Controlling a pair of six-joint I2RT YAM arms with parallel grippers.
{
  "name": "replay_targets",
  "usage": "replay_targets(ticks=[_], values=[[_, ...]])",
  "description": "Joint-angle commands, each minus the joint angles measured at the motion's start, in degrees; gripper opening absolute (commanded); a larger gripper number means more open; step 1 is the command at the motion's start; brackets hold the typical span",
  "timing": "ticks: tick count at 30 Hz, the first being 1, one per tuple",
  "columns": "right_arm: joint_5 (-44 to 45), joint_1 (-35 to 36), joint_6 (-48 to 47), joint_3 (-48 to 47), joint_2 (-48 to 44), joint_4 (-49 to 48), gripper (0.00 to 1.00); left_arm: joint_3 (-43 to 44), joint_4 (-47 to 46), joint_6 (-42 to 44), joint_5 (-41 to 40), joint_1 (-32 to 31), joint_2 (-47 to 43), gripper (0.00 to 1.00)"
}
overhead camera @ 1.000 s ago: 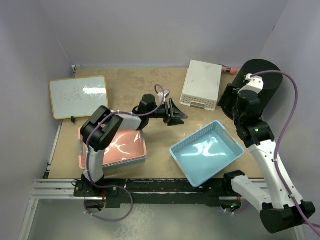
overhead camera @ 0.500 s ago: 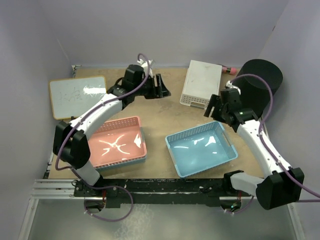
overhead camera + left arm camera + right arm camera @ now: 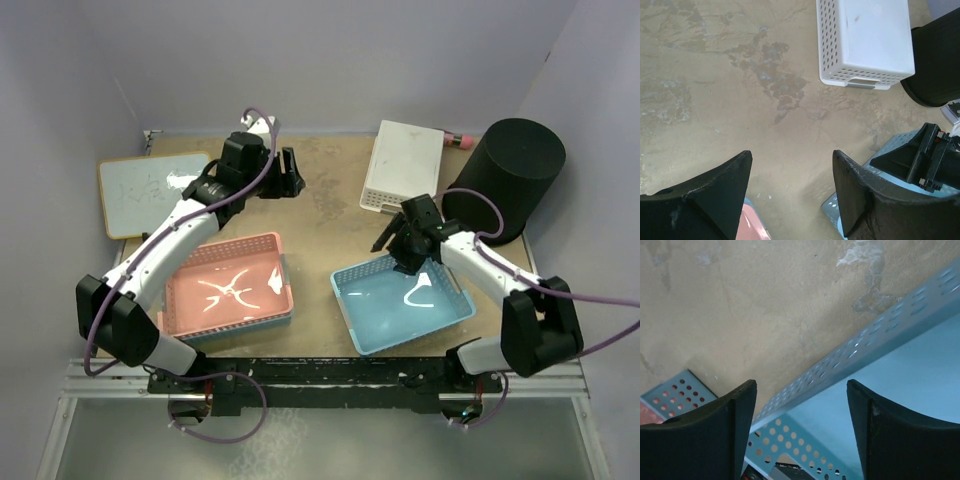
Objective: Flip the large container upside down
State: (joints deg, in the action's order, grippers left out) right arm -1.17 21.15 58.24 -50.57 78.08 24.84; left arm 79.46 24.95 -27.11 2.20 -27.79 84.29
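The large container (image 3: 512,170), a tall round black pot, stands at the back right of the table, and its upper face looks flat and closed. Its side and lower rim show at the right edge of the left wrist view (image 3: 940,60). My left gripper (image 3: 291,176) is open and empty over bare table at the back, far left of the pot; the left wrist view (image 3: 792,155) shows mostly tabletop between the jaws. My right gripper (image 3: 395,243) is open and empty over the far left rim of the blue basket (image 3: 440,318), left of the pot and not touching it (image 3: 802,385).
A white perforated basket (image 3: 404,168) lies upside down just left of the pot. A pink basket (image 3: 268,305) sits at the front left and a whiteboard (image 3: 150,195) at the back left. A small pink object (image 3: 461,140) lies by the back wall.
My right gripper left the pot's side and swung left and down to the blue basket's far rim. My left arm swung from the table's middle to the back left. The blue basket shifted slightly.
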Motion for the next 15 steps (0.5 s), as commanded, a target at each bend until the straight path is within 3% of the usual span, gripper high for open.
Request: replay_targets(ticks=[1,9,15], values=[[0.8,-0.1,6.7,-0.8,4.1,-2.8,0.7,-1.4,0.3,2.6,-2.3,-0.1,-2.3,0.63],[-0.8,1.1,7.6,-1.7,1.9,-5.2,0.02,-1.6,1.8,5.0,-4.6,-0.1,-3.8,0.63],[-4.5,4.6,8.5,-5.2,-0.8,-5.8,0.0,1.9,5.1,7.8,-8.9,0.0,-3.7,0.63]])
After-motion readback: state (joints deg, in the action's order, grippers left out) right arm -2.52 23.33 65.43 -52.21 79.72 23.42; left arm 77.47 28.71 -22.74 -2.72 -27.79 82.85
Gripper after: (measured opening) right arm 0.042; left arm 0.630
